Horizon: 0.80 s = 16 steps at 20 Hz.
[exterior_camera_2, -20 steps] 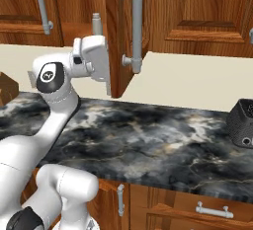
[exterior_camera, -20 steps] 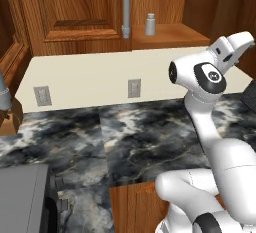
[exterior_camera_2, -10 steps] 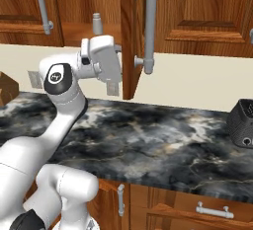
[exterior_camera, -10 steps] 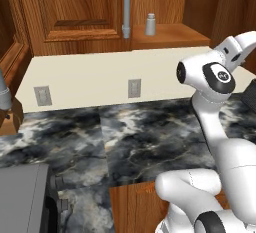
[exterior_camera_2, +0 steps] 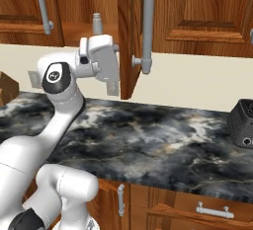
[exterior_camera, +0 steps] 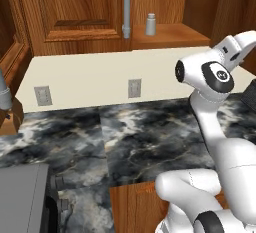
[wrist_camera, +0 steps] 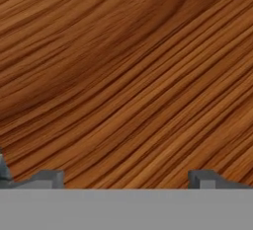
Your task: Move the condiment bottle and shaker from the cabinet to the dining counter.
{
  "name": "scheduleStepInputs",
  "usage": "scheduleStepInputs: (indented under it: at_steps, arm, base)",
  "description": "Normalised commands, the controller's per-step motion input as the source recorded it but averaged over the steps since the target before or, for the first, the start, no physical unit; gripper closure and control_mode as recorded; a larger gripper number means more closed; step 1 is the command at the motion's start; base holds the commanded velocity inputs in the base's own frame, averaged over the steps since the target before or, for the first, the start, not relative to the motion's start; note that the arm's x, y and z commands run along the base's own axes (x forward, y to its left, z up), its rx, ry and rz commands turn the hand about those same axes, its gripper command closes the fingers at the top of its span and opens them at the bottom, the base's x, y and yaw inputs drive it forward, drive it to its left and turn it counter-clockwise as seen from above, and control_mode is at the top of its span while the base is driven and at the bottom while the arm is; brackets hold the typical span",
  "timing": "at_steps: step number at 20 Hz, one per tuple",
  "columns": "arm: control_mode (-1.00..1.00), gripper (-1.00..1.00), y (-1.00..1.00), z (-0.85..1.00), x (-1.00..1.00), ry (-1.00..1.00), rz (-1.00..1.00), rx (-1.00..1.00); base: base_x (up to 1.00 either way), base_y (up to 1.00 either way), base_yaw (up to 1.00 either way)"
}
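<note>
Looking over the arm from the left base view, the shaker [exterior_camera: 150, 24] stands upright on the open wooden shelf of the cabinet [exterior_camera: 85, 12], just right of a grey bar handle [exterior_camera: 126, 7]. The arm's wrist reaches off to the right, well apart from the shaker.

From the right base view, the gripper [exterior_camera_2: 112, 87] hangs beside the edge of an open cabinet door [exterior_camera_2: 124, 36], its fingers pointing sideways toward the wooden door. The shaker's top [exterior_camera_2: 97, 23] shows just behind the hand. A second bar handle [exterior_camera_2: 147, 24] sits on the door.

In the hand view, wood grain sits close ahead, and the two fingertips [wrist_camera: 47, 178] stand wide apart, holding nothing.

I judge the step to be clearing the door and starting the reach. Next, the hand must rise to shelf height and close around the shaker. The condiment bottle cannot be made out.
</note>
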Motion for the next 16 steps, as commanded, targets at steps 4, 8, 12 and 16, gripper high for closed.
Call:
scheduleStepInputs:
  at_steps: [4, 8, 12, 16]
  arm:
    - [-1.0, -1.0, 0.14, 0.0, -0.13, -0.09, 0.02, 0.09]
    - [-1.0, -1.0, 0.52, 0.0, -0.01, -0.29, 0.04, 0.14]
    - [-1.0, -1.0, 0.84, 0.02, 0.0, -0.35, 0.1, 0.1]
    - [-1.0, -1.0, 0.98, 0.0, 0.0, -0.22, 0.2, 0.09]
  base:
    - [0.0, 0.0, 0.0]
    - [0.0, 0.0, 0.0]
    - [0.0, 0.0, 0.0]
    - [0.0, 0.0, 0.0]
